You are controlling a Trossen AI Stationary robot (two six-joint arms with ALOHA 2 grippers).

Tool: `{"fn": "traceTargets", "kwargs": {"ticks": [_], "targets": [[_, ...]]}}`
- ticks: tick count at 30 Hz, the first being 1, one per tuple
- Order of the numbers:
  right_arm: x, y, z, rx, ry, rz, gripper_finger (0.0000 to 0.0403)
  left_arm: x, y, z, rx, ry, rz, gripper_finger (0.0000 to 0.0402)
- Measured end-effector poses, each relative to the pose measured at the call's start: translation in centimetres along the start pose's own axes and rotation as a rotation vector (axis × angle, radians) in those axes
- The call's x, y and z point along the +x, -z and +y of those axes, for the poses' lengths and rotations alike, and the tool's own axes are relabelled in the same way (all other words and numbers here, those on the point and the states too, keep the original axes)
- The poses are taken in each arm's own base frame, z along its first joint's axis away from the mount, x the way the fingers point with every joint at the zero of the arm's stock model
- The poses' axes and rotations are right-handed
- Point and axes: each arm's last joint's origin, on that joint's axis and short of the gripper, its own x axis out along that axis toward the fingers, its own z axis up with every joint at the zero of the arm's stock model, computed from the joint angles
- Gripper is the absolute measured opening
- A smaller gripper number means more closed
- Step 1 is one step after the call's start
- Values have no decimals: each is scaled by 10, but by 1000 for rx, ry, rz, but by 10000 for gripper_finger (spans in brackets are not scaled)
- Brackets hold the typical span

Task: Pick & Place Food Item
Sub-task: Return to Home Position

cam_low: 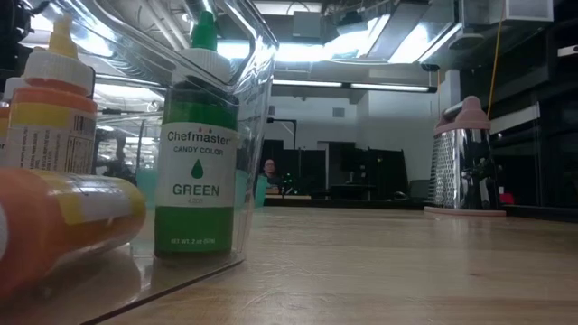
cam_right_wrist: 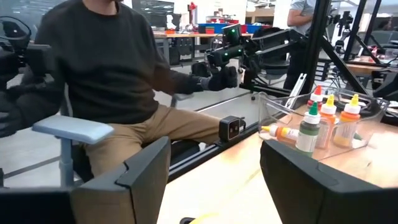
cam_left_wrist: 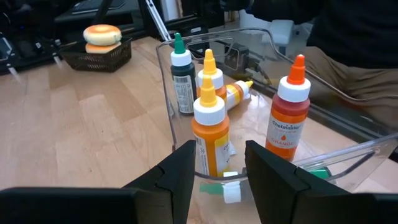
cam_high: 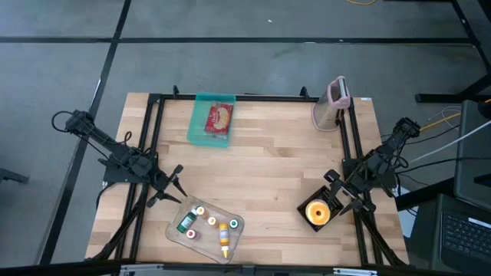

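Orange donut [cam_high: 317, 211] sits in black basket [cam_high: 304, 217], 4 o'clock on the table [cam_high: 268, 169]. Right gripper [cam_high: 335, 190] just beside it, jaws released, empty. Left gripper [cam_high: 175, 185] at 8 o'clock by the bottle tray [cam_high: 175, 227], also released.

The left arm [cam_high: 115, 156], at eight o'clock of the table [cam_high: 268, 176] in the high view, and the right arm [cam_high: 381, 157], at four o'clock, are matte black and built of slim jointed links. Black cable [cam_high: 73, 120] loops at each arm's outer end. The left gripper [cam_high: 175, 184] and right gripper [cam_high: 334, 192] each carry two dark, angular, flat-faced fingers [cam_left_wrist: 169, 180], blocky in the wrist views.
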Motion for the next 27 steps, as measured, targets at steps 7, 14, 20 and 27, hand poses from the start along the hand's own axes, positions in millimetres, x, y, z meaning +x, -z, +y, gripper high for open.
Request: {"fn": "traceTargets", "kwargs": {"ticks": [7, 14, 20, 27], "targets": [[0, 0, 0, 3, 0, 1, 245, 0, -1, 0, -2, -4, -7, 136], [0, 0, 0, 3, 0, 1, 245, 0, -1, 0, -2, -5, -9, 136], [0, 0, 0, 3, 0, 1, 245, 0, -2, 0, -2, -6, -18, 136], [0, 0, 0, 2, 0, 1, 245, -2, -4, 0, -2, -8, -53, 136]]}}
